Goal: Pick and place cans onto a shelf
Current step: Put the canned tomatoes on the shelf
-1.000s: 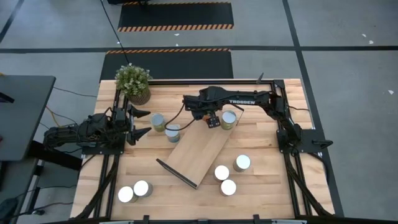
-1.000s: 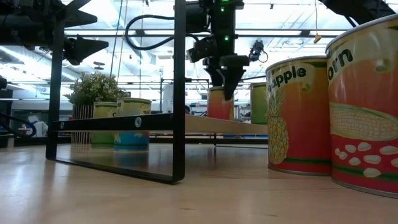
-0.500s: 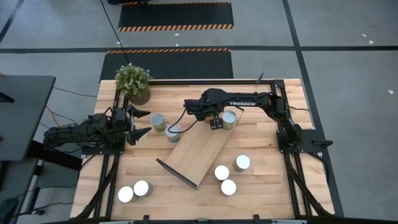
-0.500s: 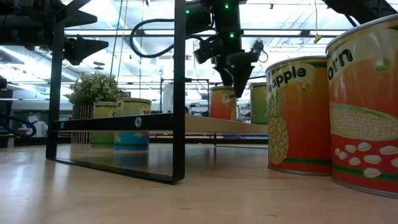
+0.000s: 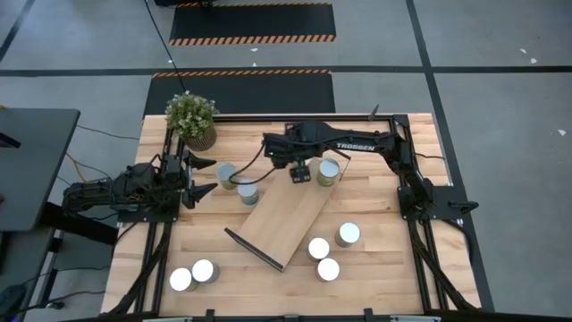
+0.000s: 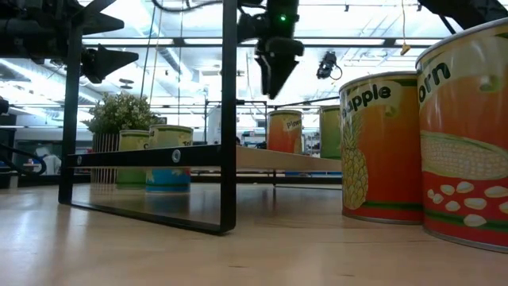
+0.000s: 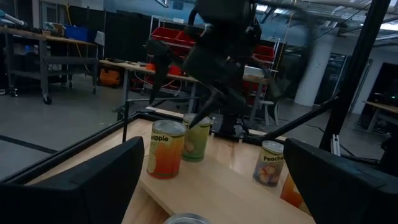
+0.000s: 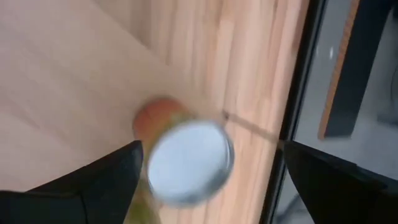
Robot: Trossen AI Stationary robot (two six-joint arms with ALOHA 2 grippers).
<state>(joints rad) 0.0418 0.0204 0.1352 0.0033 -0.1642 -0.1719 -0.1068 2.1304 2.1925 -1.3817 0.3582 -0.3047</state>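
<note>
The light-wood shelf (image 5: pixel 281 219) lies slantwise at mid-table. An orange-labelled can (image 8: pixel 186 163) and a green-labelled can (image 5: pixel 329 172) stand upright on the shelf's far end; both also show in the low view, orange (image 6: pixel 284 131) and green (image 6: pixel 332 131). My right gripper (image 5: pixel 299 174) hangs open above the orange can, fingers pointing down, clear of it (image 6: pixel 268 87), and hides it in the high view. My left gripper (image 5: pixel 204 177) waits open and empty at the table's left side. Two cans (image 5: pixel 228 174) (image 5: pixel 248 190) stand on the table between it and the shelf.
Three cans (image 5: pixel 348 234) (image 5: pixel 318 248) (image 5: pixel 328 268) stand on the table right of the shelf's near end, two more (image 5: pixel 181 279) (image 5: pixel 205 270) at the near left. A potted plant (image 5: pixel 190 121) stands at the far left corner. Black frame rails (image 5: pixel 407 152) run along the table's sides.
My right gripper has risen from the level of the orange can's top to well above it and has gone a little toward the table's left edge. The orange can has stayed upright in its place on the shelf.
</note>
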